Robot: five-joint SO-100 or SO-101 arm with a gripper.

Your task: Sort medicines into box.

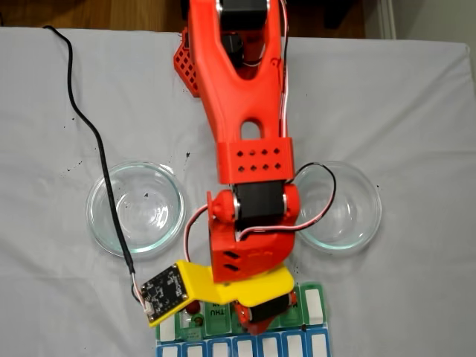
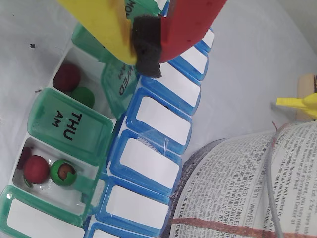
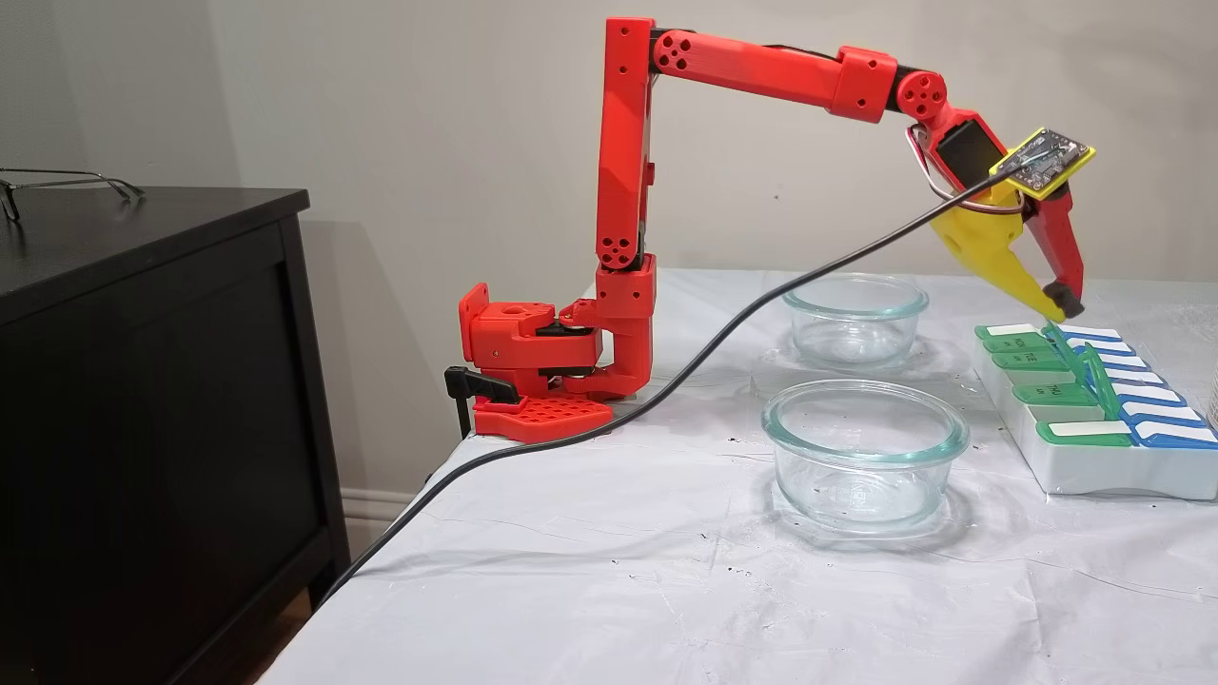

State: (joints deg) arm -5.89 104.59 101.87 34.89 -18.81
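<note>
home | black dresser (image 3: 152, 381) | wood floor (image 1: 89, 13) | clothed table (image 3: 609, 571)

Red and green medicines (image 2: 37, 168) in the box (image 2: 148, 148)

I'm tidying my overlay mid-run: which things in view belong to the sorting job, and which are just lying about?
Job:
- green- and blue-lidded white plastic pill organizer
- small red balls and green balls in its open compartments
- red and yellow tool, shut

Lying about:
- two clear glass bowls, both empty
- printed paper roll
- eyeglasses on the black cabinet

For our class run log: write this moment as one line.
gripper: shut, empty, above pill organizer | balls: red, green in open compartments | glass bowls: empty
</note>
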